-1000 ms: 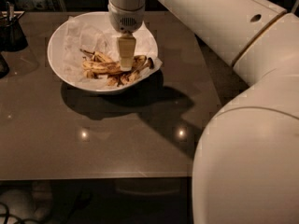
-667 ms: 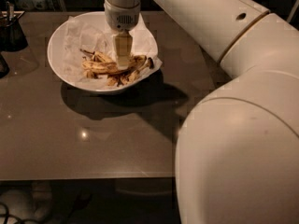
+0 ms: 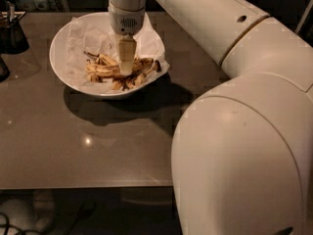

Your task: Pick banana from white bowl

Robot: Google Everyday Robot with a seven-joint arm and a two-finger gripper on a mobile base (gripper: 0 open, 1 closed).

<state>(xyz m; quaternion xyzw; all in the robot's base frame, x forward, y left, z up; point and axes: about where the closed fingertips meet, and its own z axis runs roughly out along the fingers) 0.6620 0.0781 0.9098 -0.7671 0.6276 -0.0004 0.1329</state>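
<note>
The white bowl [image 3: 63, 77] stands on the far left part of the dark table, lined with crumpled white paper [image 3: 85, 35]. The banana [image 3: 143, 65], yellow with heavy brown spots, lies across the bowl's middle, among shorter shrivelled pieces [image 3: 99, 60]. My gripper [image 3: 125, 71] hangs straight down from the white wrist into the bowl. Its tip is at the banana's middle and hides that part. I cannot tell whether it touches or holds the banana.
A small dark container [image 3: 12, 35] stands at the table's far left, with another dark object [image 3: 2, 68] at the left edge. My large white arm [image 3: 244, 146] fills the right foreground. The table's front edge [image 3: 83, 186] runs across the lower left.
The gripper has shifted slightly left and lower into the bowl. The arm's elbow has swung further into the right foreground. The bowl and bananas have not moved.
</note>
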